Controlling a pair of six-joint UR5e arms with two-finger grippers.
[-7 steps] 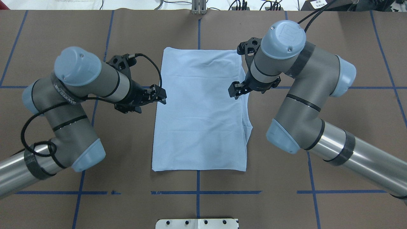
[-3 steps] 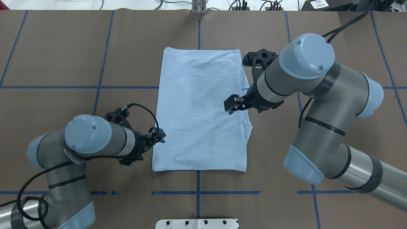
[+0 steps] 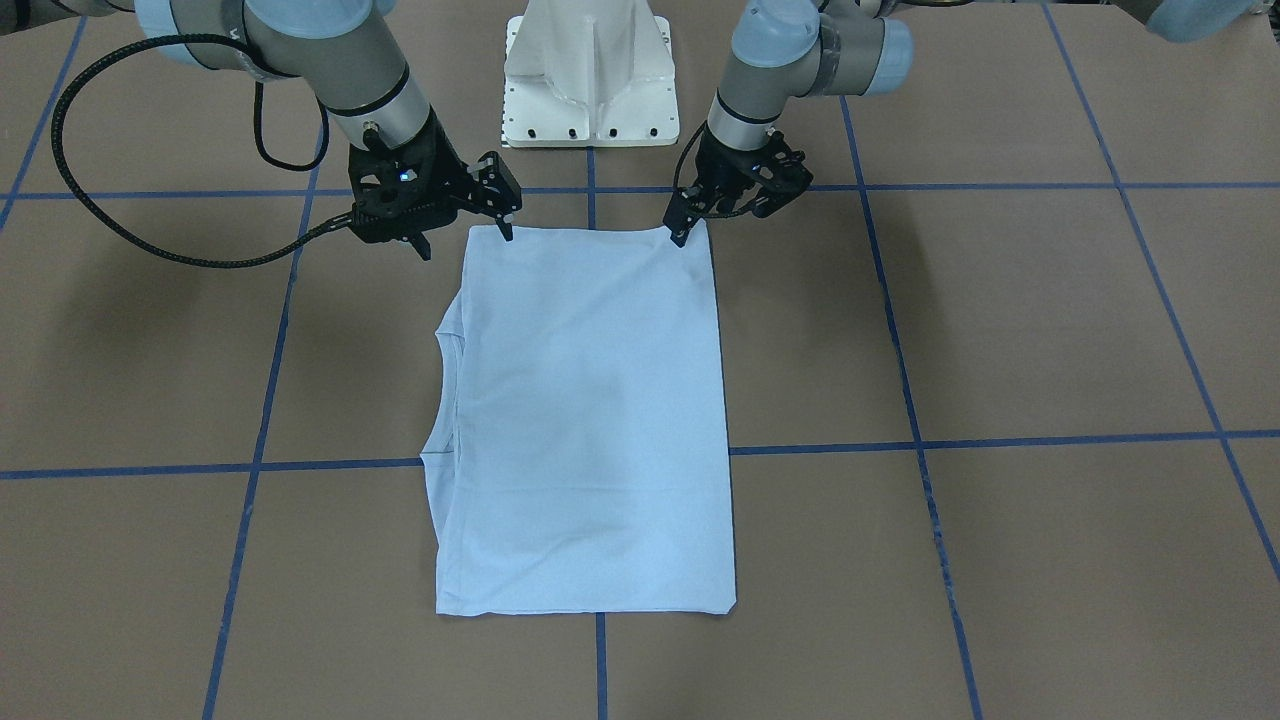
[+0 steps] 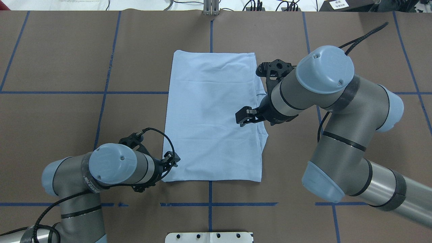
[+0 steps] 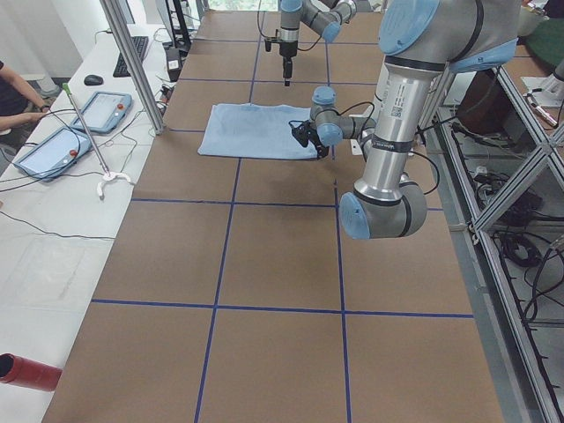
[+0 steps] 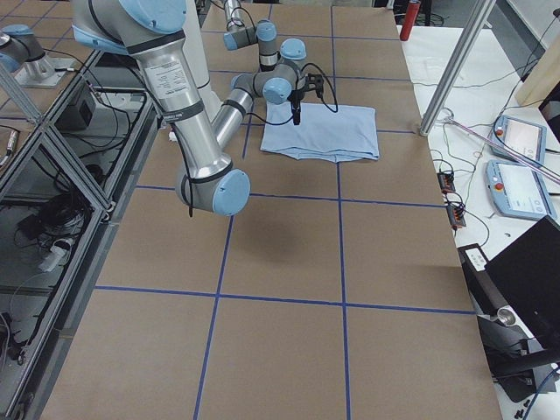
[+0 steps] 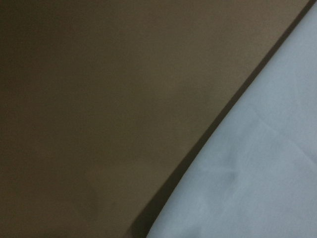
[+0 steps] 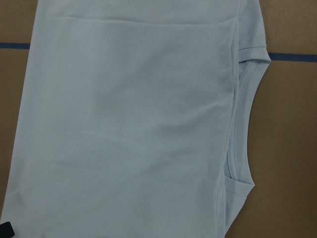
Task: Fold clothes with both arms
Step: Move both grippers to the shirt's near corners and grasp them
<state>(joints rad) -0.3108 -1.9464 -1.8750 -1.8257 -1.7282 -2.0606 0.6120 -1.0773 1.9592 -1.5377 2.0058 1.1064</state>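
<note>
Shirt [image 4: 211, 114] is laid flat on the table [image 4: 50, 135], already narrowed to a long rectangle. Its long axis runs straight away from the robot, with the short edges near and far. A collar [image 8: 242, 99] curve is seen along the edge on the right arm's side.

Left arm [image 4: 113, 165]: the left jaws are set low at the shirt's near corner on their side. The cloth is just beside the tips, inboard and ahead of them. The wrist view is filled by table, with the shirt edge cutting diagonally across, so little height is judged to be left. These jaws are wide apart. No cloth is seen clamped.

Right arm [image 4: 324, 84]: the right jaws are held apart and empty, well above the cloth on its right-hand side. The shirt lies below them, and the collar and a wide patch of cloth are taken in by the wrist view. Their position along the long axis is read differently in the overhead and front views, so it cannot be fixed.

Judgement: the next fold is expected across the long axis, near edge carried to far edge, which needs both near corners pinched. The left arm is judged nearer its corner. The right corner is judged to lie below the right jaws and probably back toward the robot, so a descent is owed there. Risk: if one corner is pinched late, the edge gets skewed.
</note>
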